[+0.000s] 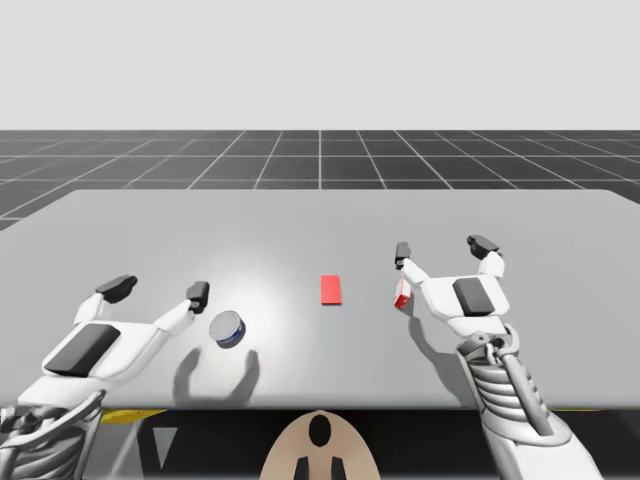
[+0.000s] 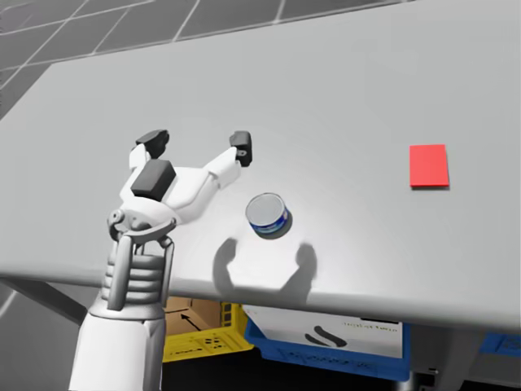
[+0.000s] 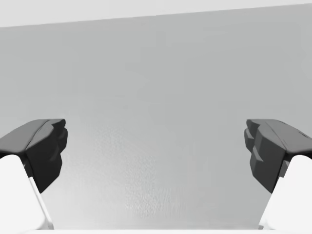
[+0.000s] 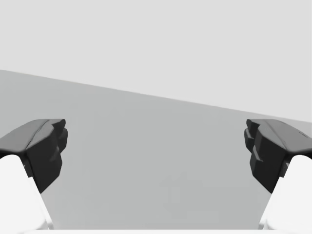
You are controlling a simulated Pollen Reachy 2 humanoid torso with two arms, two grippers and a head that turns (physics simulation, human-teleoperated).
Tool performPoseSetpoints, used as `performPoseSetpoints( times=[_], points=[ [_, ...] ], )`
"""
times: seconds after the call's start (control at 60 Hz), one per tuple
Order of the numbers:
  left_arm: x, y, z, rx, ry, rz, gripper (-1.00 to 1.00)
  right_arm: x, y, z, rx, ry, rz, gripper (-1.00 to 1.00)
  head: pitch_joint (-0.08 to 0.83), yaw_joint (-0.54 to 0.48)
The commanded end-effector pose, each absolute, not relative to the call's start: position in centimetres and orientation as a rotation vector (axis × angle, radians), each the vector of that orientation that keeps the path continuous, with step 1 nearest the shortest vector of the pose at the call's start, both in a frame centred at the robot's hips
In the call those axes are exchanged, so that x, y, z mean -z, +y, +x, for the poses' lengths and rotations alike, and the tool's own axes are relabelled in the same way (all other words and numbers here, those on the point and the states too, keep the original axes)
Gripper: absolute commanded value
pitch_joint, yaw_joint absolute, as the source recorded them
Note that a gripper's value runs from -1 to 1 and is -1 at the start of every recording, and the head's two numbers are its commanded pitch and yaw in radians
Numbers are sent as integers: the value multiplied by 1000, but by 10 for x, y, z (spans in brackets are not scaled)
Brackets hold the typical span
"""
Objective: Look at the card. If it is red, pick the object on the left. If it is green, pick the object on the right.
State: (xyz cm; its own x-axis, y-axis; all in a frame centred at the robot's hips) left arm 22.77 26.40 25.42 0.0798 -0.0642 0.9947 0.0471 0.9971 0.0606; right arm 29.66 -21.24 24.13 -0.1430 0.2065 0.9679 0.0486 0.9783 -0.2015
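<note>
My left gripper [image 1: 158,291], fingers spread wide, empty, above the grey table [image 1: 300,215]. Round blue can [image 1: 228,328] at its 4 o'clock, close, not touching. The red card [image 1: 331,289] flat mid-table, at the can's 2 o'clock. Small red box [image 1: 401,297] at the card's 3 o'clock, partly behind my right gripper [image 1: 443,250], also spread, empty.

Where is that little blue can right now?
In the high view the blue can sits on the left part of the table, just right of my left gripper, with the red card further right.
</note>
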Motion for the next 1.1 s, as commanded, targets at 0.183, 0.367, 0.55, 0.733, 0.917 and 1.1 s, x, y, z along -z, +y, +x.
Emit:
performPoseSetpoints(
  times=[0.183, 0.367, 0.55, 0.733, 0.917, 1.1],
  points=[
    [-181, 255, 180, 102, -1304, -62, -1000, -240, -209, 297, -126, -1710, -171, -1000, 738, 363],
    [-157, 242, 176, 114, -1240, -80, -1000, -241, -210, 297, -127, -1711, -166, -1000, 751, 364],
    [-143, 227, 190, 101, -1198, -93, -1000, -242, -211, 296, -124, -1712, -160, -1000, 762, 365],
    [-135, 220, 215, 71, -1179, -95, -1000, -242, -210, 296, -125, -1708, -152, -1000, 768, 366],
    [-136, 217, 234, 30, -1124, -84, -1000, -241, -210, 295, -128, -1706, -148, -1000, 772, 364],
    [-135, 214, 240, 31, -1112, -88, -1000, -242, -210, 294, -127, -1707, -143, -1000, 770, 362]
  ],
)
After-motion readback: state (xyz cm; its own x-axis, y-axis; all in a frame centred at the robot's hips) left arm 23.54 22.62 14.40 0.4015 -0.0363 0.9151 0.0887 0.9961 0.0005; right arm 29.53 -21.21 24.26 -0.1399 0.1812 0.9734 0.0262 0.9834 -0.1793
